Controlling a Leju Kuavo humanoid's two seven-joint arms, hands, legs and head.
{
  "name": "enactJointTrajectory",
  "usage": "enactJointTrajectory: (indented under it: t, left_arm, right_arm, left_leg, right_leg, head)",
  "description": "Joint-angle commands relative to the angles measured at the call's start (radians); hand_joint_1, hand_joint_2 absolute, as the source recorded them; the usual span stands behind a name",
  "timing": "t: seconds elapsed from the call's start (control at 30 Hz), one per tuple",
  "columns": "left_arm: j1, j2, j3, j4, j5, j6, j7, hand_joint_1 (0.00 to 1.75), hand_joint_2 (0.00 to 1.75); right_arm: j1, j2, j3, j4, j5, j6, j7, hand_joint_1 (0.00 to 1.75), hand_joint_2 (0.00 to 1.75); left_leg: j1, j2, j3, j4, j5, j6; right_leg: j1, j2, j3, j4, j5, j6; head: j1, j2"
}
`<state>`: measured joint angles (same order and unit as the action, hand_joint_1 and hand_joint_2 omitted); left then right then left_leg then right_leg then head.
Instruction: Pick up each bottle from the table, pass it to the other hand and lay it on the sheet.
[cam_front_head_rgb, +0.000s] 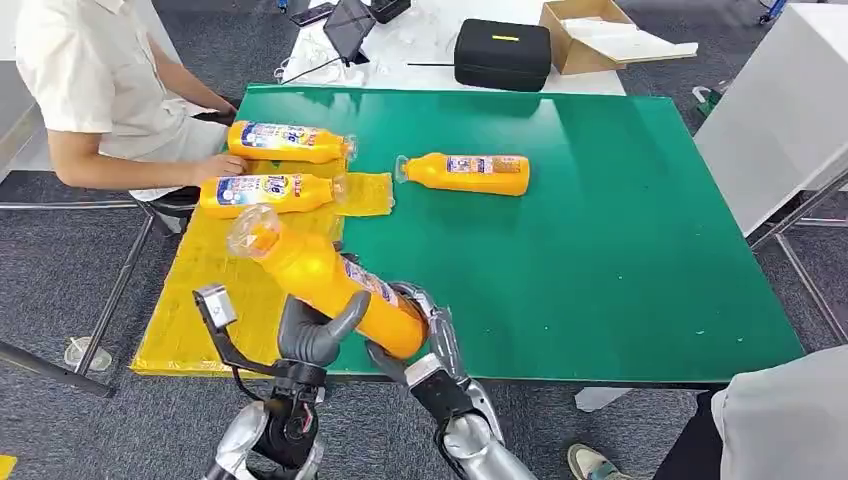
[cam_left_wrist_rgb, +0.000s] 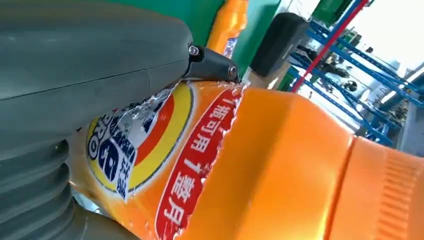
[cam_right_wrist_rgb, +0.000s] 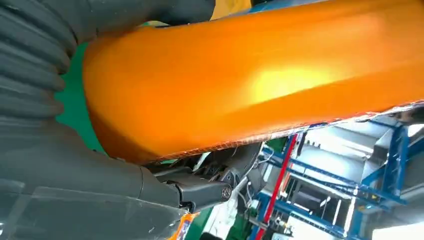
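Note:
An orange bottle (cam_front_head_rgb: 320, 275) (cam_left_wrist_rgb: 280, 165) (cam_right_wrist_rgb: 260, 75) hangs tilted over the front edge of the green table (cam_front_head_rgb: 620, 250), cap end toward the yellow sheet (cam_front_head_rgb: 200, 300). My left hand (cam_front_head_rgb: 315, 335) (cam_left_wrist_rgb: 75, 75) grips its middle, thumb curled over the body. My right hand (cam_front_head_rgb: 430, 345) (cam_right_wrist_rgb: 40, 150) holds the bottle's base end. Two more orange bottles (cam_front_head_rgb: 290, 140) (cam_front_head_rgb: 265, 190) lie on the sheet at the far left. Another bottle (cam_front_head_rgb: 470, 172) lies on its side on the bare table, mid-back.
A seated person at the far left rests a hand (cam_front_head_rgb: 215, 165) by the sheet's bottles. Behind the table lie a black case (cam_front_head_rgb: 502, 53), a cardboard box (cam_front_head_rgb: 590, 35) and a tablet (cam_front_head_rgb: 350, 25). Another person (cam_front_head_rgb: 780, 420) stands at the front right corner.

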<state>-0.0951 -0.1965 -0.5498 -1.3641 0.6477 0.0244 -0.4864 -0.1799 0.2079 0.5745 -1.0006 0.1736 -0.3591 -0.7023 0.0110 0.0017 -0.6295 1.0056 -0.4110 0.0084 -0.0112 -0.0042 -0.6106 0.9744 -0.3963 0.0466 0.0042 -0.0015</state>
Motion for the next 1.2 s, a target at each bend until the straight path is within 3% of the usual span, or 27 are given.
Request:
enactJointTrajectory:
  t: [0.03, 0.1, 0.13, 0.33, 0.37, 0.4, 0.53, 0.6, 0.63, 0.7, 0.83, 0.87, 0.9, 1.1, 1.2]
  left_arm:
    - [-0.007, 0.036, 0.002, -0.029, 0.023, -0.04, 0.019, 1.75, 1.75]
    - [-0.009, 0.033, 0.025, -0.033, 0.029, -0.027, 0.025, 1.75, 1.75]
    - [-0.011, 0.032, 0.035, -0.034, 0.03, -0.02, 0.027, 1.75, 1.75]
    - [0.0, 0.031, 0.095, -0.055, -0.035, 0.064, 0.008, 1.75, 1.75]
    - [0.021, 0.024, 0.133, -0.075, -0.098, 0.133, -0.025, 1.75, 1.75]
    - [0.026, 0.024, 0.141, -0.08, -0.111, 0.141, -0.024, 1.75, 1.75]
    - [0.042, 0.04, 0.168, -0.094, -0.26, 0.258, -0.055, 1.75, 1.75]
    - [0.02, 0.065, 0.17, -0.036, -0.539, 0.478, -0.114, 1.75, 1.75]
    - [0.02, 0.065, 0.17, -0.036, -0.539, 0.478, -0.114, 1.75, 1.75]
    - [-0.023, 0.073, 0.195, 0.084, -0.823, 0.665, -0.074, 1.75, 1.75]
    - [-0.03, 0.077, 0.221, 0.125, -0.903, 0.646, -0.066, 1.75, 1.75]
    - [-0.049, 0.092, 0.208, 0.175, -1.054, 0.674, -0.016, 1.75, 1.75]
    - [-0.058, 0.101, 0.204, 0.205, -1.142, 0.666, 0.037, 1.75, 1.75]
    - [-0.131, 0.125, 0.204, 0.416, -1.359, 0.579, 0.132, 1.75, 1.75]
    - [-0.131, 0.125, 0.204, 0.416, -1.359, 0.579, 0.132, 1.75, 1.75]
  right_arm:
    - [-0.009, 0.004, 0.009, 0.078, -0.013, 0.051, 0.004, 0.0, 1.75]
    - [-0.011, 0.01, 0.003, 0.088, -0.003, 0.024, 0.004, 0.0, 1.75]
    - [-0.011, 0.012, 0.0, 0.09, 0.001, 0.012, 0.004, 0.0, 0.0]
    - [0.012, -0.016, 0.018, 0.049, 0.071, -0.158, 0.004, 0.0, 0.0]
    - [0.039, -0.041, 0.014, 0.012, 0.097, -0.294, 0.004, 0.0, 0.0]
    - [0.045, -0.05, 0.014, 0.004, 0.095, -0.312, 0.004, 0.0, 0.0]
    - [0.115, -0.066, -0.095, -0.098, 0.173, -0.339, 0.004, 0.0, 0.0]
    - [0.189, -0.051, -0.232, -0.224, 0.271, -0.339, 0.004, 0.0, 0.0]
    - [0.189, -0.051, -0.232, -0.224, 0.271, -0.339, 0.004, 0.0, 0.0]
    - [0.229, -0.01, -0.392, -0.349, 0.401, -0.339, 0.004, 0.0, 0.0]
    - [0.235, -0.031, -0.41, -0.413, 0.349, -0.339, 0.004, 0.0, 0.0]
    - [0.23, -0.039, -0.404, -0.428, 0.341, -0.339, 0.004, 0.0, 0.0]
    - [0.229, -0.037, -0.403, -0.428, 0.342, -0.339, 0.004, 0.0, 1.75]
    - [0.201, -0.062, -0.324, -0.363, 0.273, -0.339, 0.004, 0.0, 1.75]
    - [0.201, -0.062, -0.324, -0.363, 0.273, -0.339, 0.004, 0.0, 1.75]
  left_leg:
    - [0.001, 0.001, 0.006, 0.0, -0.003, 0.0]
    - [0.001, 0.001, 0.007, 0.0, -0.003, 0.0]
    - [0.0, 0.001, 0.006, 0.0, -0.002, 0.0]
    - [0.0, 0.0, 0.004, -0.001, -0.001, 0.0]
    - [0.0, 0.001, 0.006, 0.0, -0.002, 0.0]
    - [0.0, 0.0, 0.003, -0.001, -0.001, 0.0]
    - [0.0, -0.001, 0.004, -0.001, -0.001, 0.0]
    - [0.0, -0.004, 0.004, -0.001, -0.002, 0.0]
    - [0.0, -0.004, 0.004, 0.0, -0.002, 0.0]
    - [0.0, -0.001, 0.002, -0.001, -0.001, 0.0]
    - [-0.001, -0.003, 0.002, -0.001, 0.0, 0.0]
    - [-0.001, -0.002, 0.001, -0.001, 0.0, 0.0]
    - [0.0, -0.002, 0.003, -0.001, -0.001, 0.0]
    - [0.0, -0.001, 0.004, -0.001, 0.0, 0.0]
    - [0.0, -0.001, 0.006, -0.002, 0.0, 0.0]
  right_leg:
    - [0.001, 0.001, 0.006, 0.0, -0.002, -0.002]
    - [0.001, 0.001, 0.007, 0.0, -0.003, -0.002]
    - [0.001, 0.001, 0.006, 0.0, -0.002, -0.002]
    - [0.0, 0.001, 0.003, -0.001, -0.001, -0.001]
    - [0.001, 0.001, 0.005, 0.0, -0.002, -0.002]
    - [0.0, 0.001, 0.003, -0.001, -0.001, -0.001]
    - [0.0, 0.0, 0.005, -0.001, -0.001, -0.001]
    - [0.0, -0.004, 0.006, 0.0, -0.003, -0.001]
    - [0.0, -0.003, 0.006, 0.0, -0.003, -0.001]
    - [0.0, -0.001, 0.002, 0.0, -0.001, -0.001]
    - [-0.001, -0.002, 0.002, 0.0, -0.001, -0.001]
    - [0.0, -0.001, 0.002, 0.0, -0.001, -0.001]
    - [0.0, -0.001, 0.003, 0.0, -0.001, -0.001]
    - [0.0, 0.0, 0.004, -0.001, -0.001, -0.002]
    - [0.001, 0.0, 0.005, -0.002, 0.0, -0.002]
  head:
    - [0.0, 0.0]
    - [0.0, 0.0]
    - [0.0, 0.0]
    - [0.0, 0.0]
    - [0.0, 0.0]
    - [0.0, 0.0]
    - [0.0, 0.0]
    - [0.0, 0.0]
    - [0.0, 0.0]
    - [0.0, 0.0]
    - [0.0, 0.0]
    - [0.0, 0.0]
    - [-0.001, 0.0]
    - [0.0, 0.0]
    - [0.0, 0.0]
